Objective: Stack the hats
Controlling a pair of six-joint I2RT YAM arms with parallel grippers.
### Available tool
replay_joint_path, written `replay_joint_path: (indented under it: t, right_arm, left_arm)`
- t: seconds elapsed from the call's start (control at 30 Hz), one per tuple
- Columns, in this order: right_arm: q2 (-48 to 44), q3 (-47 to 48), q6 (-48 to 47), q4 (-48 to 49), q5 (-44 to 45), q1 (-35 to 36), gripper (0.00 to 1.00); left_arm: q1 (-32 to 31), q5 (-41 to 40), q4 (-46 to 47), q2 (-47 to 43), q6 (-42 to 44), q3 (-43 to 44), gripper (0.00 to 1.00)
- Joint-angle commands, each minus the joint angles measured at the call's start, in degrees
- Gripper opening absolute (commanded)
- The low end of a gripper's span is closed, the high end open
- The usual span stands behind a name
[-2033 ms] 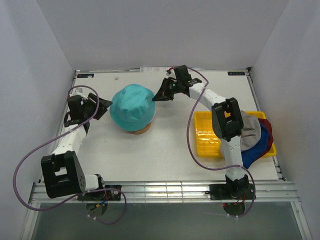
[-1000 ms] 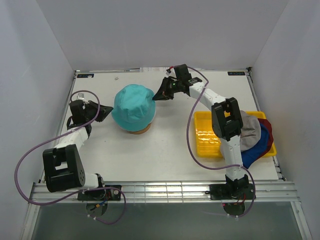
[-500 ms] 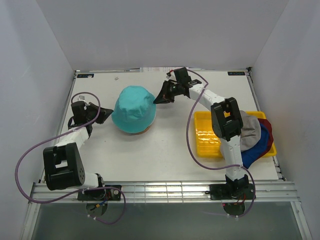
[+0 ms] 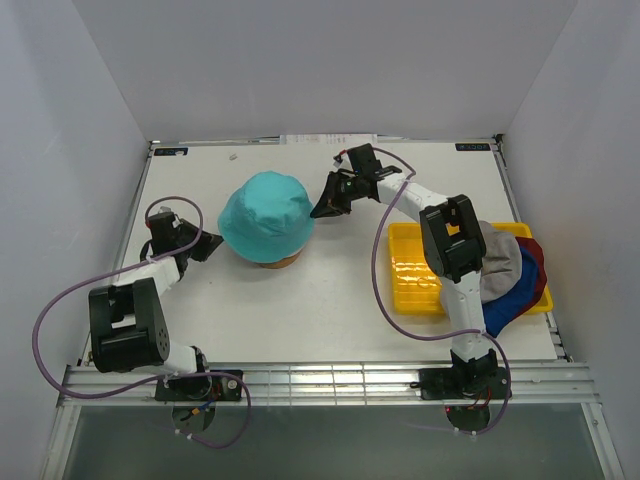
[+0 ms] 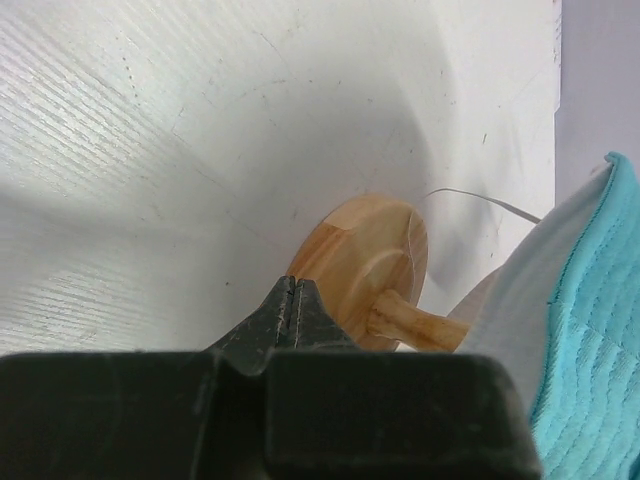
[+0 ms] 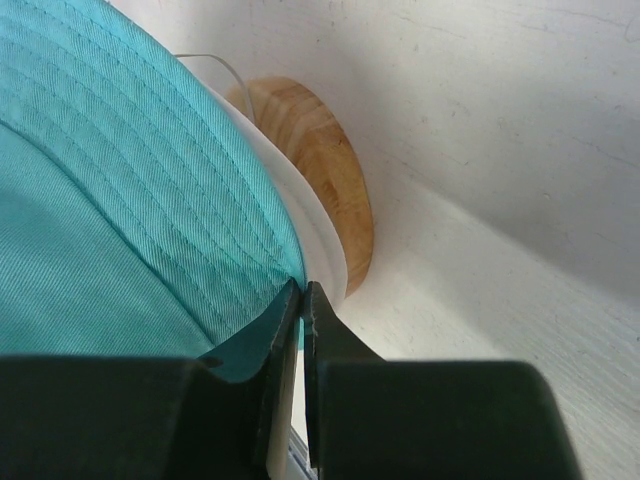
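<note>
- Since the earlier frame, the left gripper [image 4: 205, 246] has been lowered beside the teal hat [image 4: 265, 215], jaws closed on nothing.
- The hat's brim is pinched by the right gripper [image 6: 300, 292].
- The hat is seated on the wooden stand [image 5: 360, 262].

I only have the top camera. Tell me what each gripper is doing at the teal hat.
Observer: The right gripper is shut on the brim of the teal hat.
Operator: Now the left one.
Observer: The left gripper is shut on nothing; the brim hangs off to its side.
Operator: Say what it's pointing at.
Observer: The stand under the hat, with its round wooden base and thin stem showing below the brim.
</note>
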Motion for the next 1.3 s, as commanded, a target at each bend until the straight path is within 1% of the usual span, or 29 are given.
replay_joint_path:
  t: [0.0,0.13,0.3,0.4,0.43,0.47,0.53,0.57,0.67,0.7,0.8,0.83,0.9,1.03,1.07,1.13,1.17,1.27]
  right_arm:
    - [-2.7,0.6,-2.7,-2.0,4.7,-0.7,0.08]
    - [-3.0,3.5,-3.1,-3.2,4.4,-0.7,0.08]
    - [-4.1,5.5,-3.1,-3.4,4.0,-0.6,0.09]
    - [-4.4,6.5,-3.0,-3.5,3.3,-0.6,0.09]
    - [-4.4,6.7,-3.0,-3.5,3.3,-0.5,0.09]
    - [-4.5,6.8,-3.0,-3.5,3.3,-0.4,0.09]
    - [-4.5,7.3,-2.9,-3.6,3.2,-0.1,0.09]
    - [-4.4,7.4,-2.9,-3.6,3.2,0.0,0.09]
    - [-4.1,7.7,-2.7,-3.6,3.2,0.3,0.09]
    - [-4.0,7.8,-2.7,-3.7,3.2,0.3,0.09]
    - [-3.7,7.6,-2.7,-3.8,3.2,0.5,0.09]
    - [-3.7,7.5,-2.8,-3.8,3.2,0.5,0.09]
    - [-3.7,7.1,-2.8,-3.7,3.2,0.6,0.09]
    - [-3.6,6.7,-2.7,-3.5,3.1,0.6,0.08]
    - [-3.7,6.7,-2.7,-3.3,3.1,0.6,0.08]
    - [-3.7,6.6,-2.7,-3.3,3.0,0.6,0.08]
    - [-3.7,6.5,-2.7,-3.3,3.1,0.6,0.08]
    - [-3.7,6.2,-2.6,-3.3,3.1,0.8,0.08]
  left_arm:
    - [0.2,-1.1,0.0,-1.3,1.4,-0.3,0.00]
    - [0.1,-1.9,-2.3,-2.2,2.3,1.6,0.00]
    - [0.3,-5.5,-9.8,-4.4,3.9,5.8,0.00]
    - [0.2,-8.4,-13.2,-7.0,4.9,7.7,0.16]
    - [0.2,-9.5,-13.9,-7.8,5.0,8.3,0.22]
    - [0.2,-9.9,-14.7,-9.5,5.2,8.5,0.32]
    - [0.3,-9.9,-14.9,-10.5,5.7,9.5,0.39]
    - [0.2,-9.1,-15.0,-10.8,5.7,9.8,0.45]
    - [0.2,-5.9,-14.3,-10.7,5.2,10.4,0.50]
    - [0.2,-5.0,-13.9,-10.5,4.9,10.4,0.53]
    - [0.2,-0.5,-11.5,-9.9,3.7,9.2,0.58]
    - [0.2,0.8,-11.1,-9.5,3.3,9.0,0.61]
    - [0.2,3.8,-9.5,-9.3,1.9,7.6,0.64]
    - [0.2,6.1,-7.7,-9.7,0.2,5.0,0.70]
    - [0.2,6.7,-5.9,-10.1,-0.3,4.3,0.71]
    - [0.2,8.4,-5.4,-10.3,-1.8,2.8,0.71]
    - [0.2,8.9,-2.5,-10.3,-2.3,2.4,0.71]
    - [0.3,10.0,-0.2,-10.2,-4.2,0.8,0.70]
